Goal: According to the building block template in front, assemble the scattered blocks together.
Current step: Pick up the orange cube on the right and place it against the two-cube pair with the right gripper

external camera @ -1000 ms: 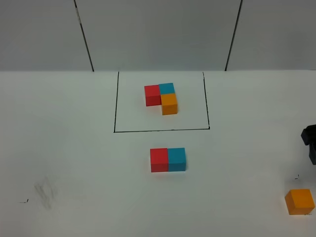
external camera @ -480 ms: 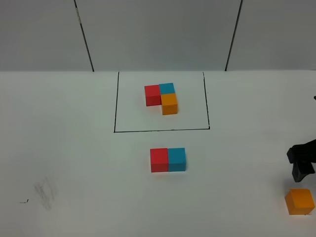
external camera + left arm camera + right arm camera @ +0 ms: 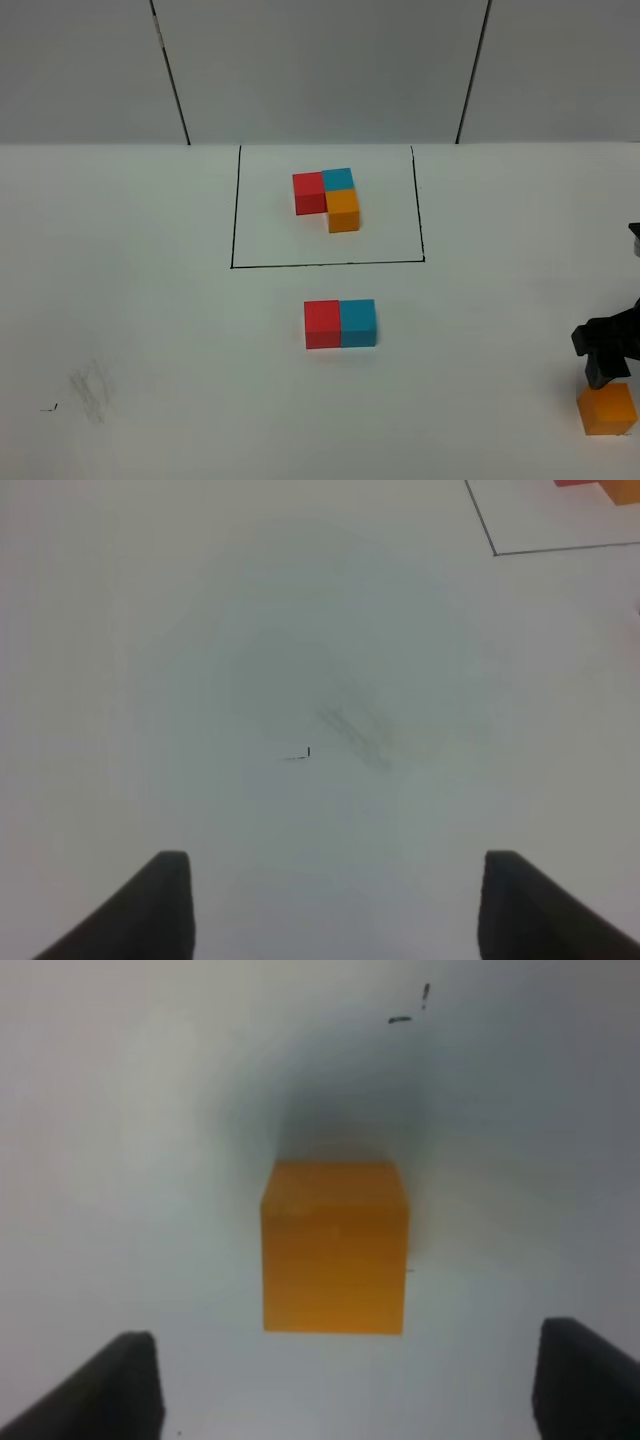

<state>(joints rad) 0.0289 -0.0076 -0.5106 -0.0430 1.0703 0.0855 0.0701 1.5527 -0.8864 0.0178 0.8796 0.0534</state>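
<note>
Hovering over the orange cube, the right claw is spread wide and holds nothing; the wrist view shows the cube centred between its fingers. The cube sits alone at the front right of the desk, well apart from the red cube and blue cube, which touch in a row below the template. It looks light, rigid and matte, so probably not slippery. Best pinch is two opposite flat side faces, squared and centred, or it may twist. The left claw is also spread, empty.

Small orange cube just ahead of the right gripper: smooth, matt.
Red cube, light blue cube: same matt, smooth faces.
White tabletop: matt, smooth, faintly smudged.
</note>
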